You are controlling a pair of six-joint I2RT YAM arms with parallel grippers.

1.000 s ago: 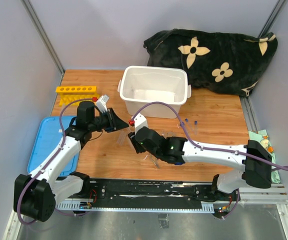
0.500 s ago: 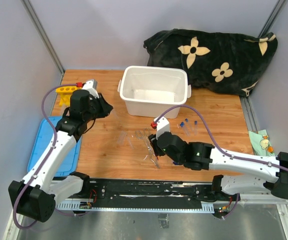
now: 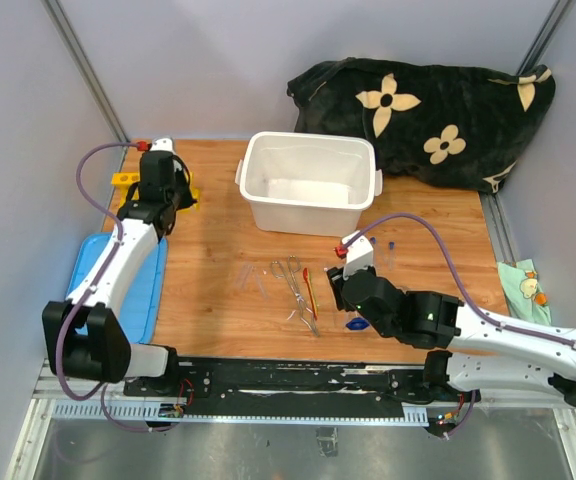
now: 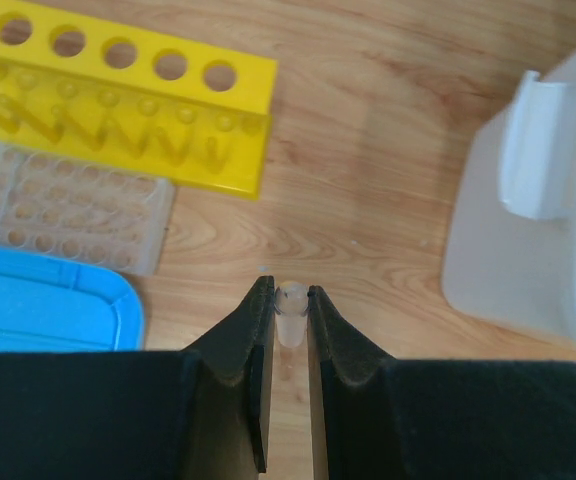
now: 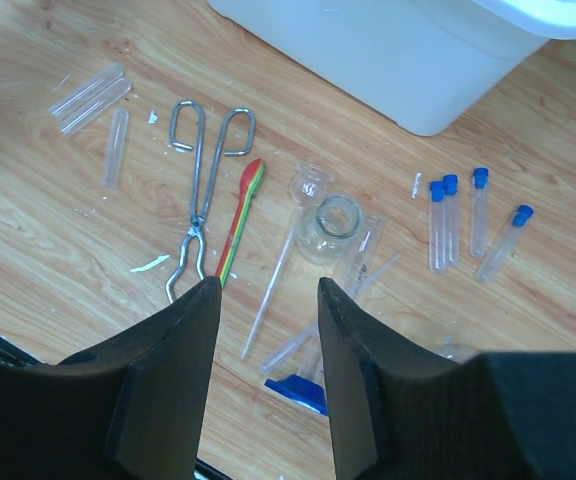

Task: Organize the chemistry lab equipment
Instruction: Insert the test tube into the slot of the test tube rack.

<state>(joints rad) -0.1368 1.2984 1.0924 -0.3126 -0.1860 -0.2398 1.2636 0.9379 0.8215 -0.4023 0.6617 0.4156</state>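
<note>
My left gripper (image 3: 174, 193) is shut on a small clear test tube (image 4: 290, 318), held over the wood just right of the yellow holed rack (image 3: 128, 180) (image 4: 118, 95). My right gripper (image 3: 341, 290) (image 5: 268, 290) is open and empty above a thin pipette (image 5: 273, 285). Under it lie metal tongs (image 5: 205, 190) (image 3: 293, 285), a red-orange tool (image 5: 240, 220) (image 3: 310, 290), a small glass beaker (image 5: 330, 225), a blue-based glass piece (image 5: 298, 392) (image 3: 358, 325), several blue-capped tubes (image 5: 458, 215) and loose clear tubes (image 5: 93, 95) (image 3: 251, 280).
A white bin (image 3: 258, 185) (image 4: 528, 200) stands at the back centre. A blue lid (image 3: 98, 290) (image 4: 38, 310) lies at the left edge beside a clear well plate (image 4: 63, 205). A black flowered blanket (image 3: 428, 105) fills the back right; a green cloth (image 3: 523, 285) lies at the right.
My left arm has swung from the table's middle back and left to the yellow rack. My right arm has drawn back toward the right, uncovering the tongs and the red-orange tool.
</note>
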